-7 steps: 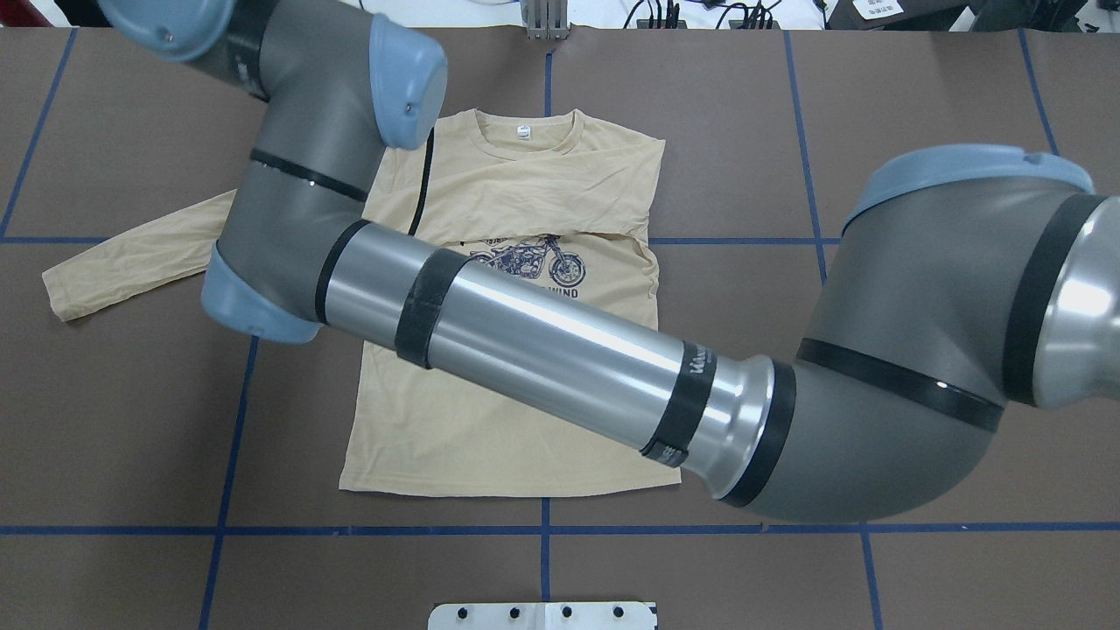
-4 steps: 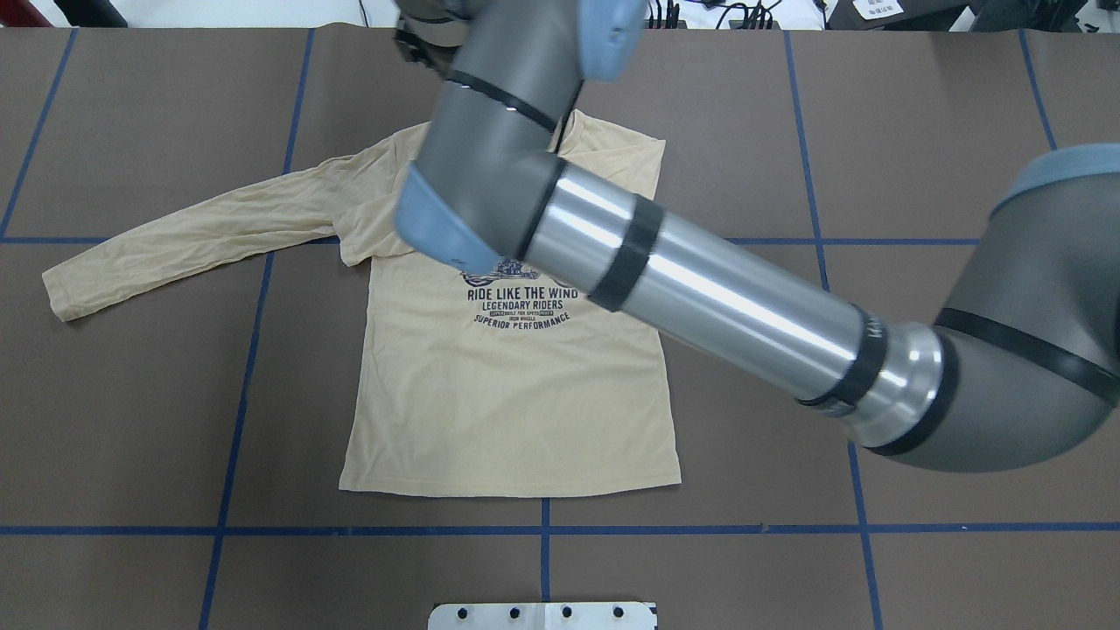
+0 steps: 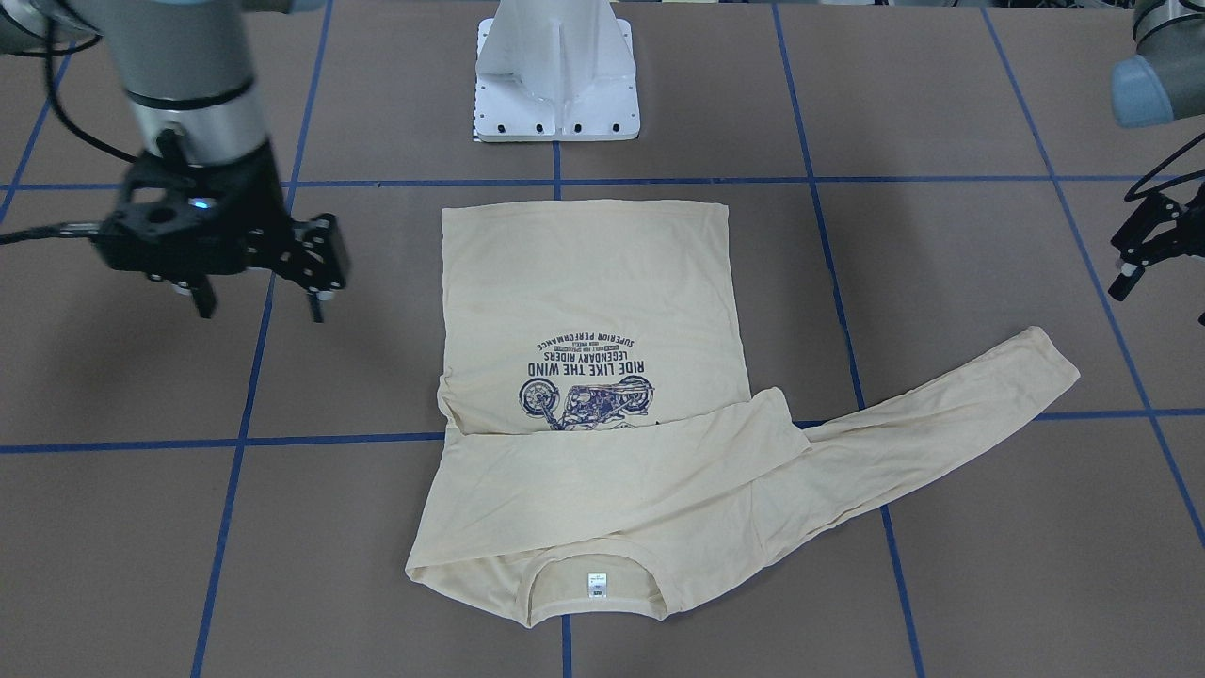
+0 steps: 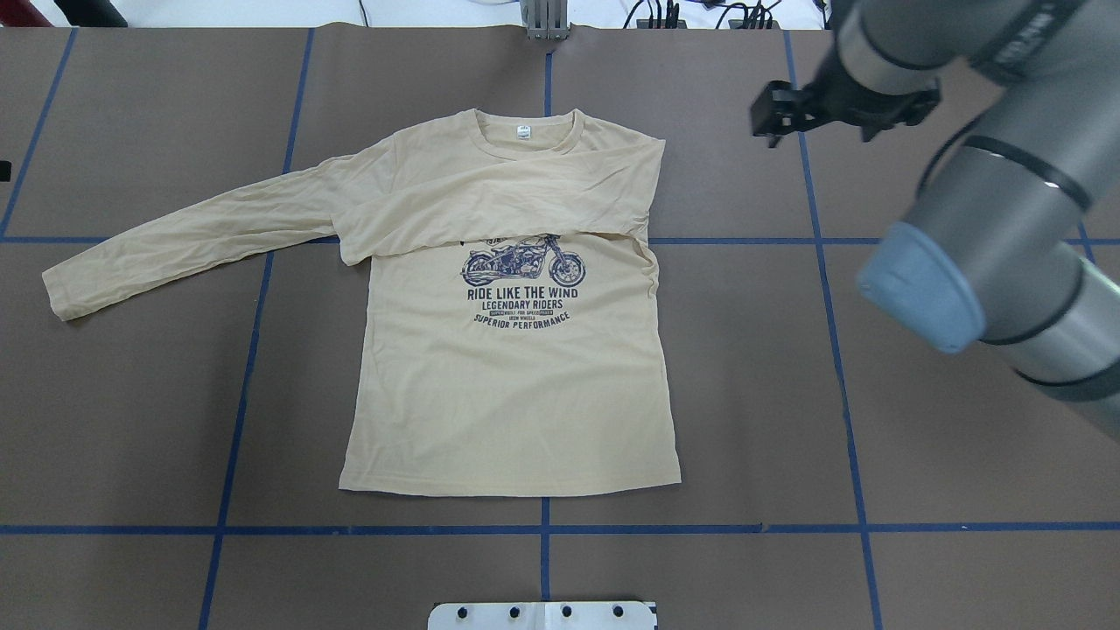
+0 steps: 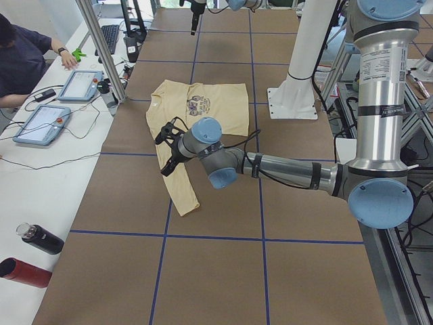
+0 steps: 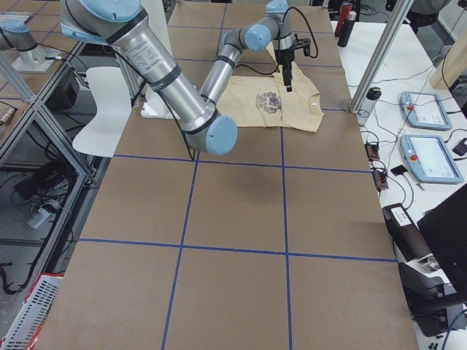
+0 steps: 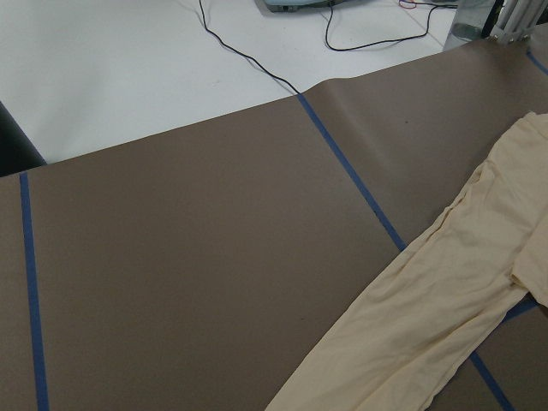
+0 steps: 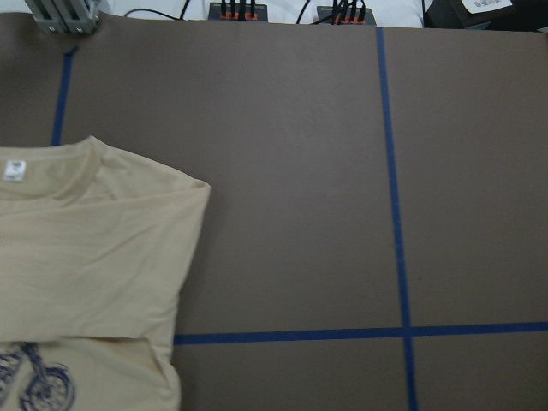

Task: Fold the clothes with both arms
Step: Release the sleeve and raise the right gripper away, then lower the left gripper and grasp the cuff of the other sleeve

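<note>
The shirt (image 4: pixel 507 394) is thin, matt, lightly creased cloth on a table cover (image 4: pixel 131 394) of dull brown paper lined with smooth blue tape (image 4: pixel 350 529), while the right arm (image 4: pixel 1006 201) shows shiny bare metal, satin grey joints and smooth blue plastic caps (image 4: pixel 919 297).

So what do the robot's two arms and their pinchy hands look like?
Both the right arm and left arm are shiny silver tubes with dark grey elbows, round light blue caps, black bands and thin black cables. The right gripper and left gripper are chunky black blocks with two thin fingers each. A tiny blue light glows on the right one.
</note>
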Available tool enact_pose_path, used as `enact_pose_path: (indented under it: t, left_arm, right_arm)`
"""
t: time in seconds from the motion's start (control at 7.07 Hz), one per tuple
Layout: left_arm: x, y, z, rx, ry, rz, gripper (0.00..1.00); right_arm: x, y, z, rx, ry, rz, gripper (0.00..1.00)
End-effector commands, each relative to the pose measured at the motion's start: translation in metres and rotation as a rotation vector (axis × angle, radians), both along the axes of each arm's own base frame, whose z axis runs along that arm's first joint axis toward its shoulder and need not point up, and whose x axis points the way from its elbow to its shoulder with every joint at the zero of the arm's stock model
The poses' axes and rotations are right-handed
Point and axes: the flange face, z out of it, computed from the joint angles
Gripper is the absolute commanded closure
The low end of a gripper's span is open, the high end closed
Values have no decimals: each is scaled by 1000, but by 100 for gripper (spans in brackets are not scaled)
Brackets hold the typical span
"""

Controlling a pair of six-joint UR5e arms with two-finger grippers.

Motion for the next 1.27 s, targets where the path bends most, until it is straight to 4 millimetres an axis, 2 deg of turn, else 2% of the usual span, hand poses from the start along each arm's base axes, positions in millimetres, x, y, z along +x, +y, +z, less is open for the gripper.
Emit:
enact_pose_path:
  t: [0.0, 0.14, 0.28, 0.42, 0.57, 0.99, 1.13]
  left_arm:
    - [64, 14, 24, -72, -38, -45, 0]
    - [85, 15, 48, -87, -94, -71, 0]
    - [86, 14, 64, -98, -114, -76, 3]
    - [86, 11, 86, -105, -130, -87, 12]
    - [86, 10, 109, -101, -137, -97, 17]
    - [79, 26, 158, -77, -123, -94, 25]
    - [86, 29, 163, -83, -124, -77, 25]
  right_arm:
    - [115, 26, 130, 62, -8, -128, 0]
    - [167, 40, 197, 111, -70, -165, 0]
    - [197, 47, 236, 126, -131, -181, 0]
    - [201, 47, 243, 125, -134, -179, 0]
    - [201, 46, 242, 127, -133, -178, 0]
    - [201, 46, 241, 129, -133, -176, 0]
    - [201, 46, 241, 129, -131, -176, 0]
